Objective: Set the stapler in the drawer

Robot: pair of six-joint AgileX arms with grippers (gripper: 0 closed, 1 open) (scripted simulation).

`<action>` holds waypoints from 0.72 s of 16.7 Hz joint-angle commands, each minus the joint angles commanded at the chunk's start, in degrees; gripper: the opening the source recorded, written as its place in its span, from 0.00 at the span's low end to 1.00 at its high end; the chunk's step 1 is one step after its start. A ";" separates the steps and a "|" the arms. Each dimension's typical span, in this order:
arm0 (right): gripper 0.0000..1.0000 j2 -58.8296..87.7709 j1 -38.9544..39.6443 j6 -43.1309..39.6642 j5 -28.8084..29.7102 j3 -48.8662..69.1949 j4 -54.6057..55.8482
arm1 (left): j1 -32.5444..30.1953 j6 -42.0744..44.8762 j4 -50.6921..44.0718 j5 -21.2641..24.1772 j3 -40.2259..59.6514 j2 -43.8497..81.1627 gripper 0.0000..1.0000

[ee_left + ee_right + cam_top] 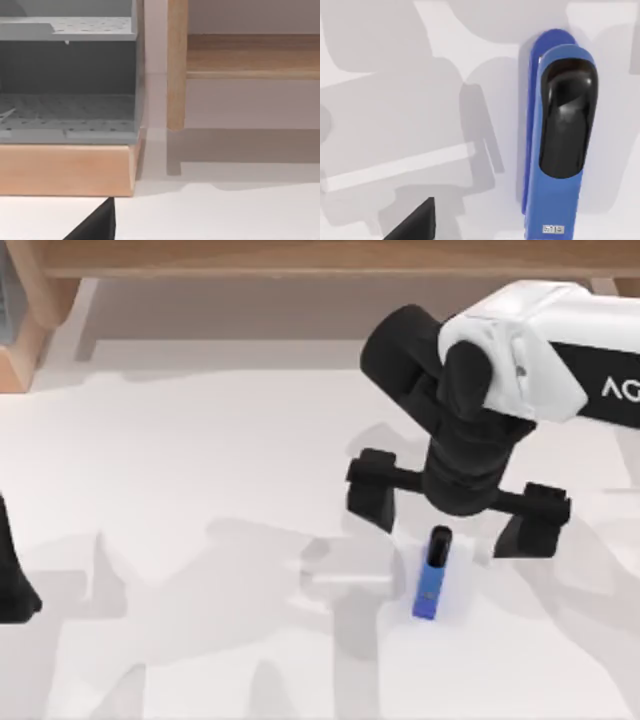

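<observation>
On the white desk [200, 490], crossed by soft grey shadows, the stapler [433, 573] lies flat, right of centre, its black end toward the far edge. Directly above it hangs the right gripper [457, 517], fingers [372, 490] spread wide to either side of the stapler's black end, not touching it. Along the far edge runs a wooden frame [300, 258]. At the far left stands a wood-fronted drawer [67, 167] with a grey perforated lining. The left arm [12, 580] sits parked at the left edge; its fingers' state cannot be told.
</observation>
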 joint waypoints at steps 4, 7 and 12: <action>1.00 0.10 0.32 0.39 0.15 0.13 -0.40 | 0.00 0.00 0.00 0.00 0.00 0.00 1.00; 1.00 0.05 0.11 0.30 0.05 -0.22 -0.10 | 0.00 0.00 0.00 0.00 0.00 0.00 1.00; 1.00 3.67 -0.23 -0.11 0.14 -4.46 8.34 | 0.00 0.00 0.00 0.00 0.00 0.00 1.00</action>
